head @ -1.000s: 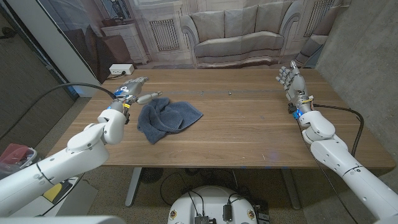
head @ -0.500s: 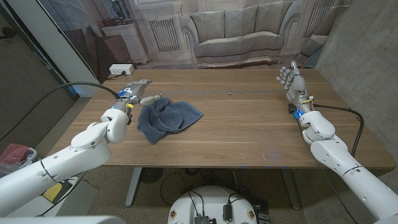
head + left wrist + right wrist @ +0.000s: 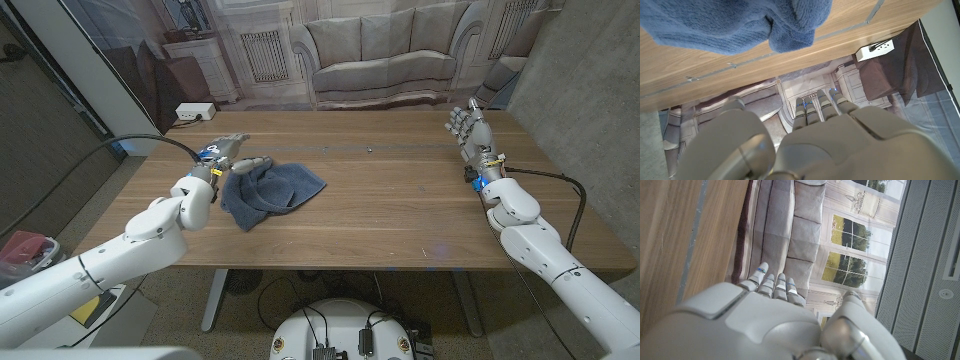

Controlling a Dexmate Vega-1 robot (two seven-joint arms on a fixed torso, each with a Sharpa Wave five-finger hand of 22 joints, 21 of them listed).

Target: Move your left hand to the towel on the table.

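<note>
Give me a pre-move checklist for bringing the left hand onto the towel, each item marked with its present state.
1. Towel lies on the table, bunched, not hanging over an edge: ok.
2. Left hand is at the towel's near-left edge, thumb reaching over the cloth: ok.
3. Left hand holds nothing, fingers apart: ok.
4. Left hand actually touches the towel: cannot tell; the head view is too small, and the left wrist view shows the cloth beyond the fingers.
5. Right hand stands far from the towel at the table's right side, holding nothing: ok.
6. Nothing else lies between the left hand and the towel: ok.
</note>
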